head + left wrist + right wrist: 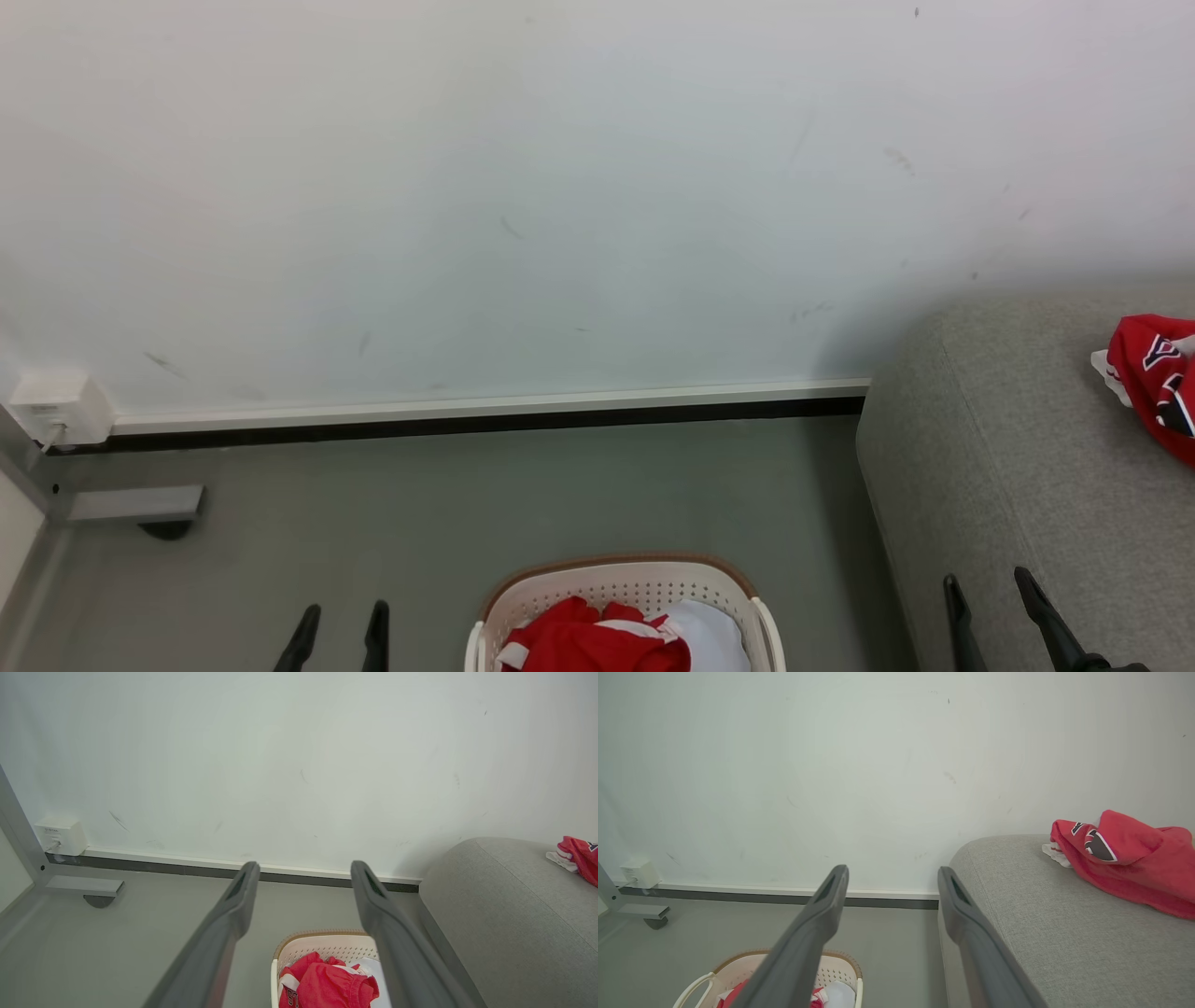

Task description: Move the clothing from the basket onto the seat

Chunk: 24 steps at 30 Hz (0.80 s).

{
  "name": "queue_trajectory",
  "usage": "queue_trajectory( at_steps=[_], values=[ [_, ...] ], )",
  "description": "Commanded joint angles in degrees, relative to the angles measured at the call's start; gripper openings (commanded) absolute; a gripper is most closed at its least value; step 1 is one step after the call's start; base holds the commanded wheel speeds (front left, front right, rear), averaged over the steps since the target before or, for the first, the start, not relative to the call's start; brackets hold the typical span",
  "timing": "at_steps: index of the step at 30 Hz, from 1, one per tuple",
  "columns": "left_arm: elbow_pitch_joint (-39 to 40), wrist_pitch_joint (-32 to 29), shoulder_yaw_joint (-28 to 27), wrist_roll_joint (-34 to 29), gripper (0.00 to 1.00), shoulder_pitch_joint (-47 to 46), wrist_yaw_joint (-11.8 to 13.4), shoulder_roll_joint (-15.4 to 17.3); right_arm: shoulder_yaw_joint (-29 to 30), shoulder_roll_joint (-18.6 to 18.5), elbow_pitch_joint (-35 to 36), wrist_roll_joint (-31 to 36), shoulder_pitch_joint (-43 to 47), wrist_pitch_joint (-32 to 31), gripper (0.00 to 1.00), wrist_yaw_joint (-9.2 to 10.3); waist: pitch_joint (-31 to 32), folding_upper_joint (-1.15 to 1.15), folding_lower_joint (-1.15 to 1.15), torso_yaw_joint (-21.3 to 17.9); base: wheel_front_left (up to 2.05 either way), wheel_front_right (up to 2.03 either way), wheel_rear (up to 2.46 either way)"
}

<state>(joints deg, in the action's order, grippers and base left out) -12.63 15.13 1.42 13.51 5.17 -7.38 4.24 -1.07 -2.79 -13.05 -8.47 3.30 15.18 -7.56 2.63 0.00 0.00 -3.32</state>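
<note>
Hovering empty, both claws. Head view: left claw [343, 611] at 7 o'clock over the floor [420, 504], fingers spread, nothing between them. Right claw [987, 579] at 5 o'clock, seen against the near edge of the seat [1008, 467], fingers also apart, holding nothing. Basket [616, 564] at 6 o'clock on the floor, between the two claws, near the seat with a strip of floor between them. Red clothing [583, 639] with white trim is bunched inside the basket. One red garment [1158, 378] with black-and-white lettering lies on the seat at 3 o'clock, cut by the frame edge.

Left wrist view: left claw [304, 867] wide apart, basket [327, 947] low between the fingers, red clothing [327, 984] in it, seat [504, 914] at 4 o'clock.

Right wrist view: right claw [892, 870] spread, basket [840, 973] at 7 o'clock, red garment [1134, 868] heaped on the seat [1041, 933] at 3 o'clock.

White wall [560, 187] behind, lightly scuffed. Wall box [56, 406] and grey frame foot [140, 504] at 9 o'clock in the head view.
</note>
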Motion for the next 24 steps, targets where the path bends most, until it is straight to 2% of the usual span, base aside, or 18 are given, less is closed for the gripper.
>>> queue_trajectory(
  at_steps=[1, 14, 24],
  values=[
    [-0.16, 0.02, -0.03, -0.19, 1.0, -0.33, -0.15, 0.41, -0.01, -0.2, -0.31, 0.2, -0.34, -0.05, 1.0, 0.15, 0.06, 0.0, 0.0, 0.13, 0.0, 0.0, 0.0],
    [0.17, 0.02, -0.32, 0.57, 1.0, -0.29, -0.16, 0.53, -0.76, -0.2, -0.24, -0.05, -0.93, -0.05, 1.0, 0.15, -0.16, 0.0, 0.0, 0.51, 0.0, 0.0, 0.0],
    [0.51, 0.02, 0.06, 0.92, 1.0, -0.84, -0.16, 0.34, -1.24, -0.2, 0.06, 0.07, -2.24, -0.05, 1.0, 0.15, -2.1, 0.0, 0.0, -1.48, 0.0, 0.0, 0.0]
  ],
)
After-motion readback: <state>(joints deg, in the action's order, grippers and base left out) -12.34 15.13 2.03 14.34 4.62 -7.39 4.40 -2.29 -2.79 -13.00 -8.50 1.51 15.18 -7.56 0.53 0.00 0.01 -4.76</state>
